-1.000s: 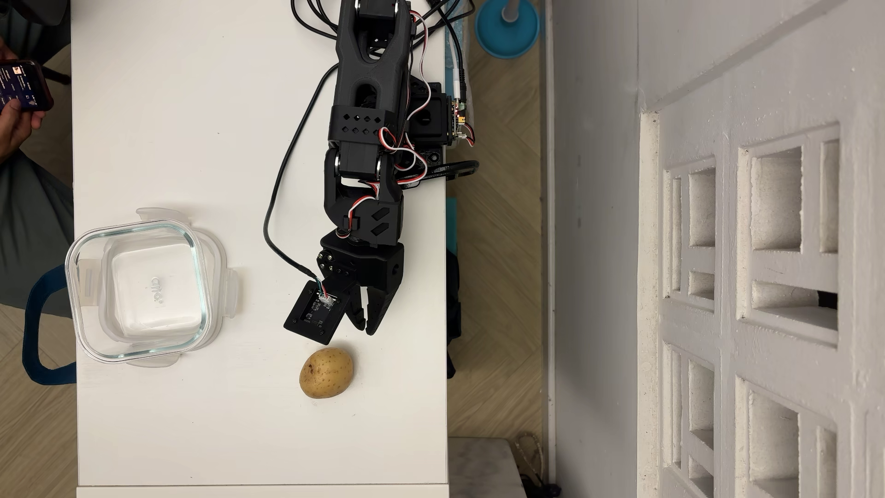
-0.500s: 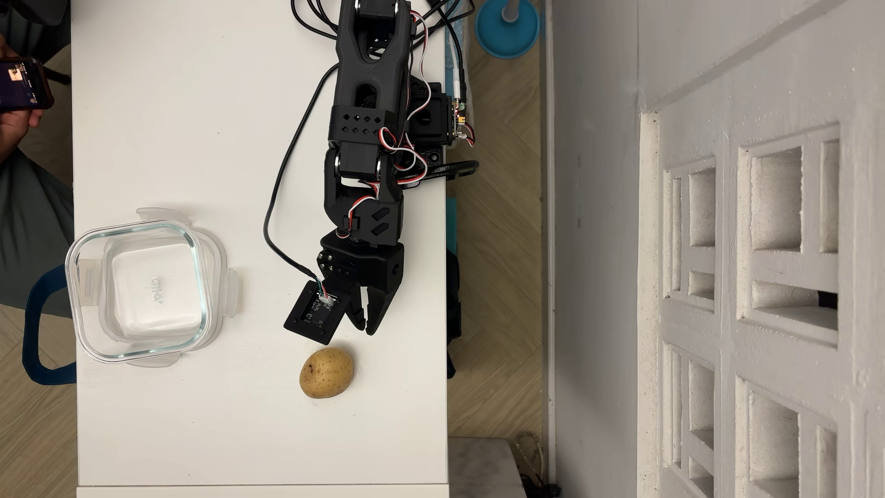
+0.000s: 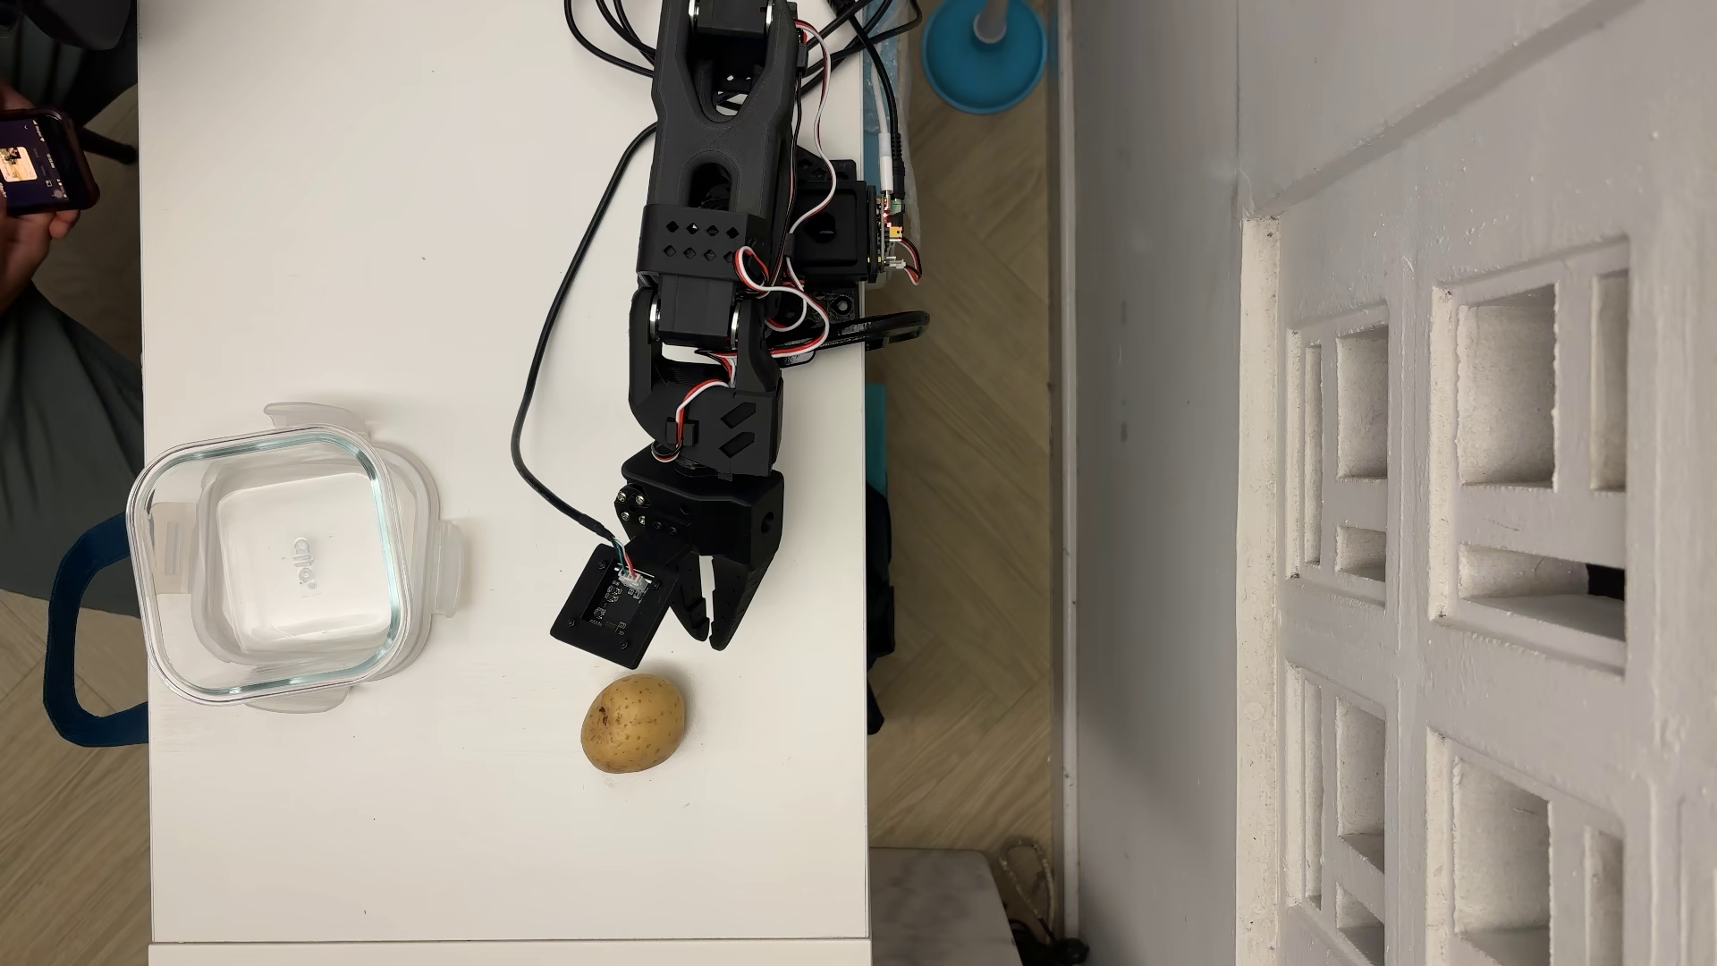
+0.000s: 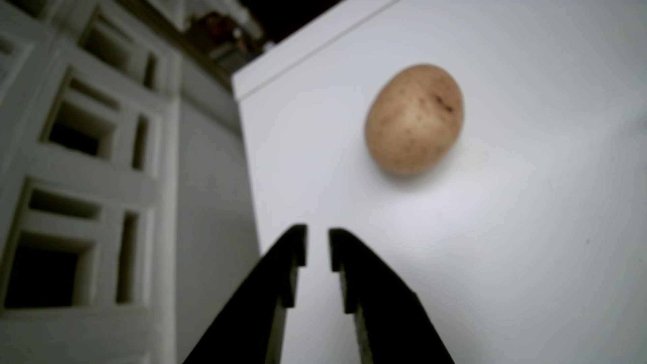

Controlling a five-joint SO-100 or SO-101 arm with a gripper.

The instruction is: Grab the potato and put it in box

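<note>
Pincer empty and parted beside the potato.

You had the white table under the pincer. The box stood well to the left of the pincer in the overhead view, empty, on its lid. The potato lay on the table just beyond the fingertips, untouched; the wrist view showed it ahead and right of the narrowly spread jaws.
</note>
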